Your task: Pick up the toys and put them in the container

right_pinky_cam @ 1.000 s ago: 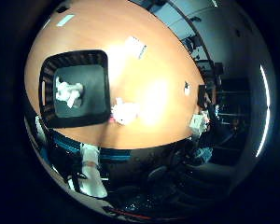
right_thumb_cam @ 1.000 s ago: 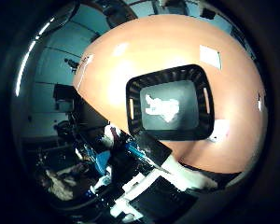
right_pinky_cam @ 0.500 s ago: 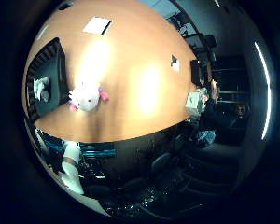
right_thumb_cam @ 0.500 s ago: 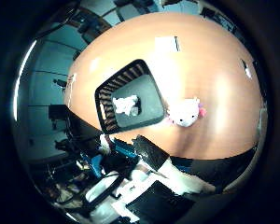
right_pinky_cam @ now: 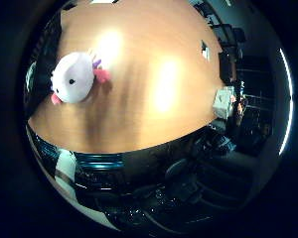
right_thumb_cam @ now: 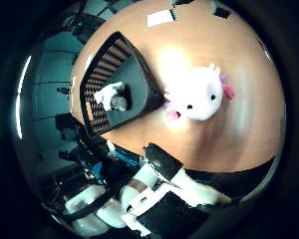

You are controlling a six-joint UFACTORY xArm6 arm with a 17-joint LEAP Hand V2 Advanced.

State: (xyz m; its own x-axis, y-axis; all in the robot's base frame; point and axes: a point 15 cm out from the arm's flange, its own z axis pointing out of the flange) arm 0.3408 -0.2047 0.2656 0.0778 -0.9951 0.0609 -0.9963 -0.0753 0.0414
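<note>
A: The view has swung from over the black container (right_thumb_cam: 139, 79) to over the white plush toy (right_thumb_cam: 197, 97), now close beneath the palm.

B: Hand (right_thumb_cam: 159, 194)?

A: Finger pose: cannot tell. The toy lies on the table (right_pinky_cam: 154, 99) just beside the container, which holds another toy (right_thumb_cam: 112, 96). Descend centred, then close around its body.

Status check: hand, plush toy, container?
Hand over the table, holding nothing visible. White plush toy on the table beside the black container. One small toy inside. No obstruction seen.
</note>
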